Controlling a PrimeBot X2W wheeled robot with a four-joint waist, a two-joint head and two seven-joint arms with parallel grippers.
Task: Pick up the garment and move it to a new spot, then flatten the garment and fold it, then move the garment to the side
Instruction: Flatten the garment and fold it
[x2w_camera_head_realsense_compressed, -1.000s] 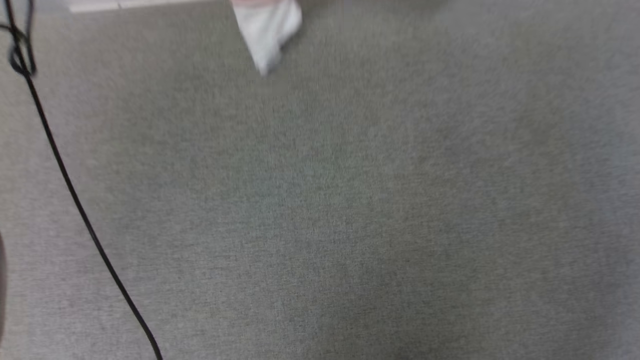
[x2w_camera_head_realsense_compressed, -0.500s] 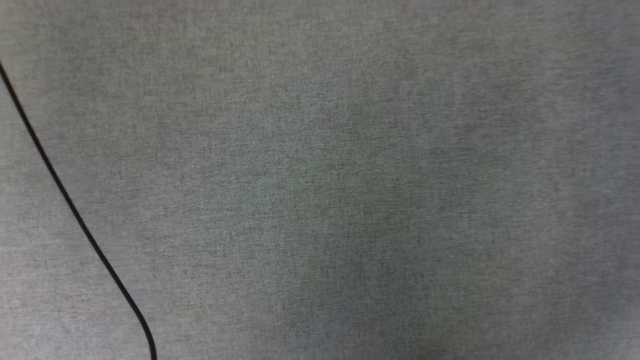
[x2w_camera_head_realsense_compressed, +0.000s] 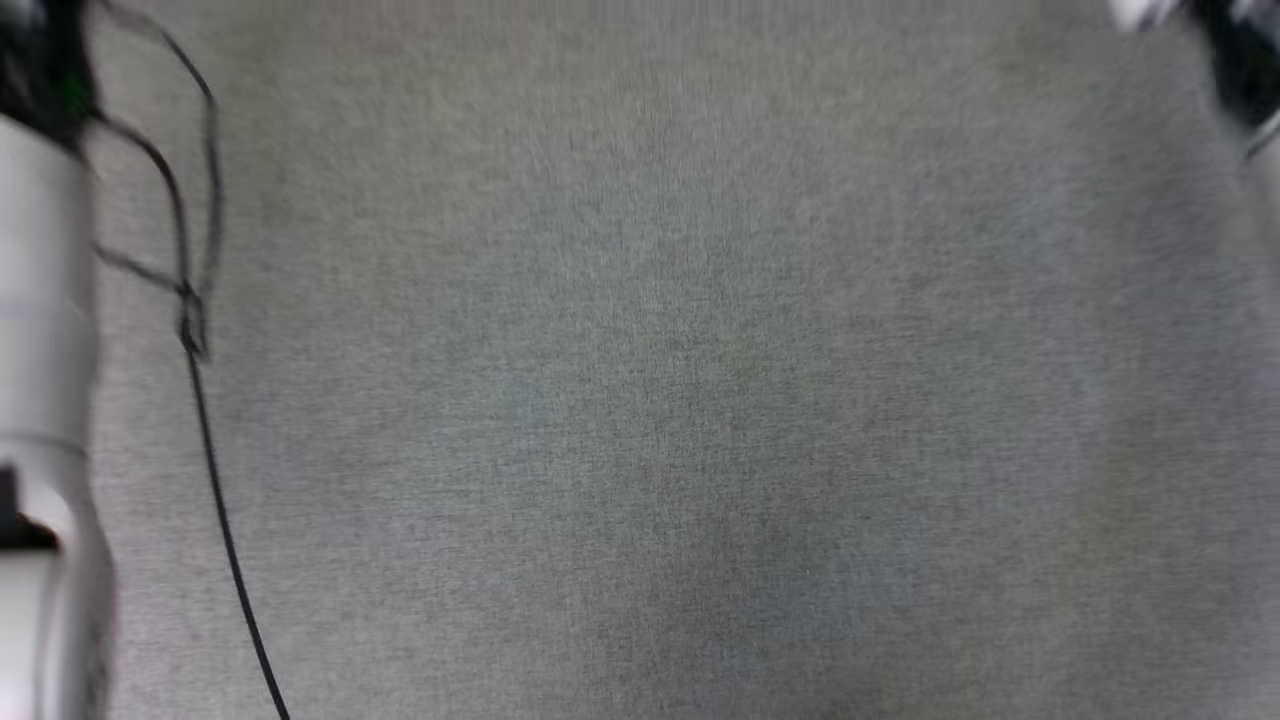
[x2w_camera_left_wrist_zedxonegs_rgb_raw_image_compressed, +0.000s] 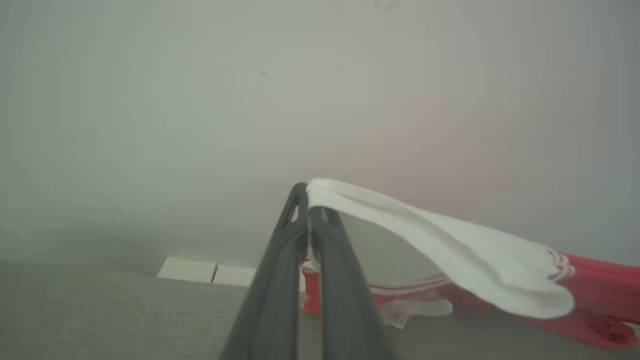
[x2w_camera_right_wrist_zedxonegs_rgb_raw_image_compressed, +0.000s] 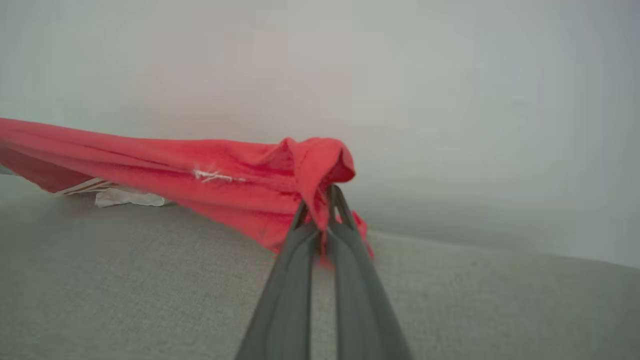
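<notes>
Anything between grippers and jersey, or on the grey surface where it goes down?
Nothing between them: left gripper is shut on the white sleeve of the garment, right gripper on its red cloth. The grey surface looks bare in the middle; a black cable runs down its left side, lying on it or hanging, I cannot tell.

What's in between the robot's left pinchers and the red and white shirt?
Nothing. In the left wrist view, the left gripper is shut right on the white sleeve of the garment, touching it with no gap.
</notes>
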